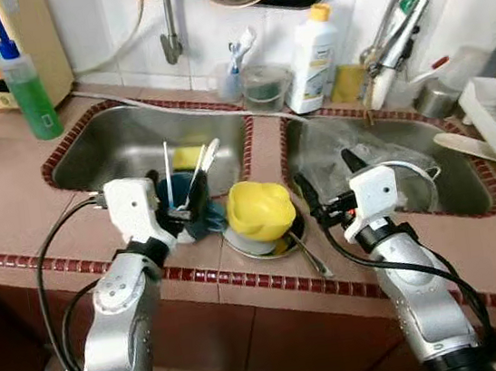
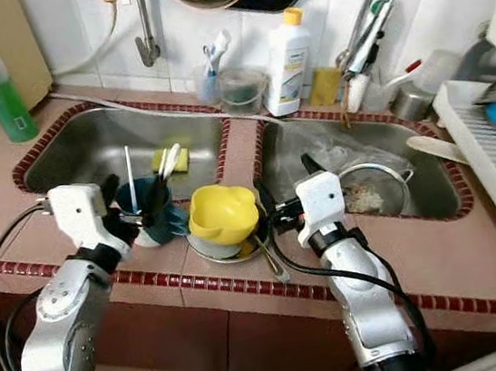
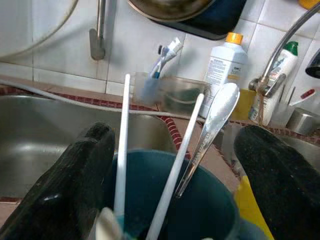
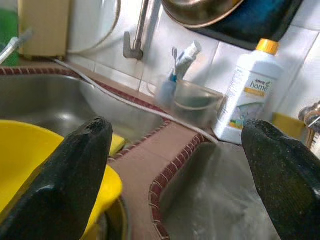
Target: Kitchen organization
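Up front, the left hand stands spread wide around a dark teal cup at the tiled table's front edge, one finger on each side of the rim, nothing gripped. The cup looks like light, stiff plastic, but it is top-heavy: a spoon and two white sticks lean out of it, so a hold low on the wall seems safest. Just beside it a yellow bowl sits upright on a metal dish, likely slick and prone to slide. The right hand hovers released, near the bowl. The red-tiled lip runs close below both. Beyond, two steel sinks drop away; a detergent bottle and tap crowd the back wall.
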You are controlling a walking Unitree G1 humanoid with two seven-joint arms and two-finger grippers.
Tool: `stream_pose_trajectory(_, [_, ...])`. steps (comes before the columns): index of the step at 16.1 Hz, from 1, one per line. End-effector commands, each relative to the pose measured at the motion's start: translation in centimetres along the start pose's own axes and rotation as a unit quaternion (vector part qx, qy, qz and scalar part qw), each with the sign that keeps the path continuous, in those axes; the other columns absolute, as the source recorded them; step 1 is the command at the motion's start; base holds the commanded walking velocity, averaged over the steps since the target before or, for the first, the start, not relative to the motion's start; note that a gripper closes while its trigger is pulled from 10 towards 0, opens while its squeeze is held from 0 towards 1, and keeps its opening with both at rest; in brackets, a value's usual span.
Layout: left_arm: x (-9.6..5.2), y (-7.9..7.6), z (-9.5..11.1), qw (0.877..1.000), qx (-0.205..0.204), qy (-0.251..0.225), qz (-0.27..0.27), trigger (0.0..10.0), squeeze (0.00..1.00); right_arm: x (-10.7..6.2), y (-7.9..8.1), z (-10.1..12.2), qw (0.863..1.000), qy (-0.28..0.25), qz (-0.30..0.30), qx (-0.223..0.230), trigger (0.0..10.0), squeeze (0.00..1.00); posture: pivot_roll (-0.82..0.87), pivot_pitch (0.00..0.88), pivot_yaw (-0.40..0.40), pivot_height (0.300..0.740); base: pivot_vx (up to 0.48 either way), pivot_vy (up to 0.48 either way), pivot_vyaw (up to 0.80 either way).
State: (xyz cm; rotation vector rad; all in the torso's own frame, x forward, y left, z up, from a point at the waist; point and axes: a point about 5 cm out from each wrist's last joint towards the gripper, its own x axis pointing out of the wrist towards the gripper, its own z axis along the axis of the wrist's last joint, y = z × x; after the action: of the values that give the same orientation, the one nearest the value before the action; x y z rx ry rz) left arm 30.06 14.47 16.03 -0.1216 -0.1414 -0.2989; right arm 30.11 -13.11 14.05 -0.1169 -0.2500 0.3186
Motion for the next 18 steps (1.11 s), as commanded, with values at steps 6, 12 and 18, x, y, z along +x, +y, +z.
stream_pose_trajectory(6, [1.2, 1.0, 2.7, 1.000, 0.014, 0.005, 0.002, 10.0, 0.00, -1.1, 1.5, 1.5, 0.993, -0.033, 0.092, 0.072, 10.0, 0.00, -0.04, 0.000, -0.084, 0.740, 0.000, 0.000, 0.00])
stream_pose_trajectory(12, [3.4, 2.6, 2.5, 0.994, 0.025, 0.101, -0.017, 10.0, 0.00, -1.7, 2.6, 2.7, 0.975, -0.027, 0.175, 0.136, 10.0, 0.00, -0.05, 0.000, -0.064, 0.740, 0.000, 0.000, 0.00])
stream_pose_trajectory(18, [6.4, 2.7, 3.2, 0.986, 0.028, 0.146, -0.073, 10.0, 0.00, -1.9, 3.6, 4.0, 0.961, -0.031, 0.212, 0.174, 10.0, 0.00, -0.09, 0.000, -0.022, 0.740, 0.000, 0.000, 0.00])
